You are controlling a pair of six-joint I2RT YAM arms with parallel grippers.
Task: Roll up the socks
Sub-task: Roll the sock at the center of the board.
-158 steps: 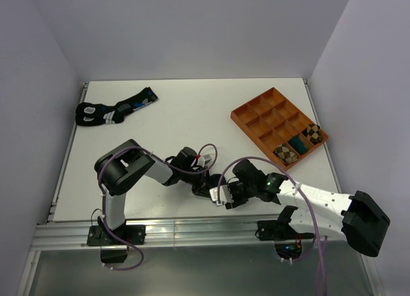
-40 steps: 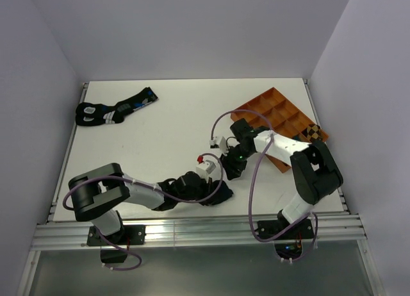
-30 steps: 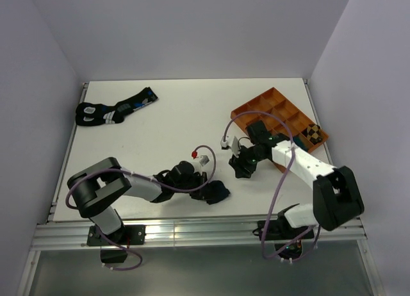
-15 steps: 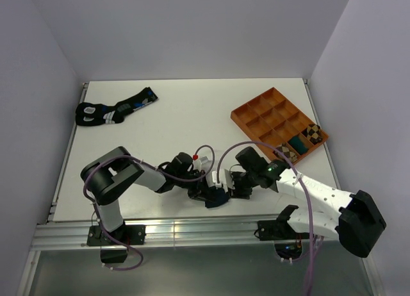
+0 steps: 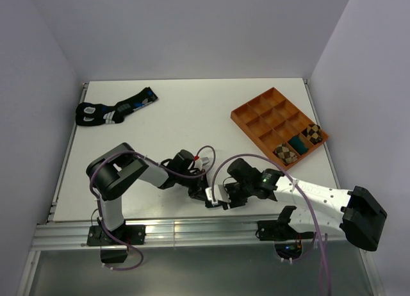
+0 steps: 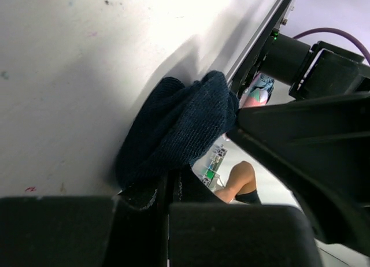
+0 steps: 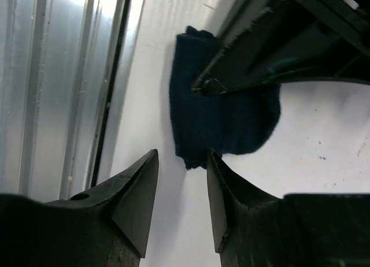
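Left gripper (image 6: 168,200): jaws clamped on the near edge of the bunched navy sock (image 6: 176,128), which lies on the white tabletop (image 6: 81,65).

Left arm (image 5: 148,173), right arm (image 5: 317,195): black-white links, purple cables (image 5: 255,159) (green LED (image 5: 265,178)).

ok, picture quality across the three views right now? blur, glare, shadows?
Top external: sharp, evenly lit, soft shadows on the table. Left wrist: navy sock in focus, left end effector a dark close-up blur. Right wrist: sock sharp, right end effector dark and soft, glare on the metal rail.
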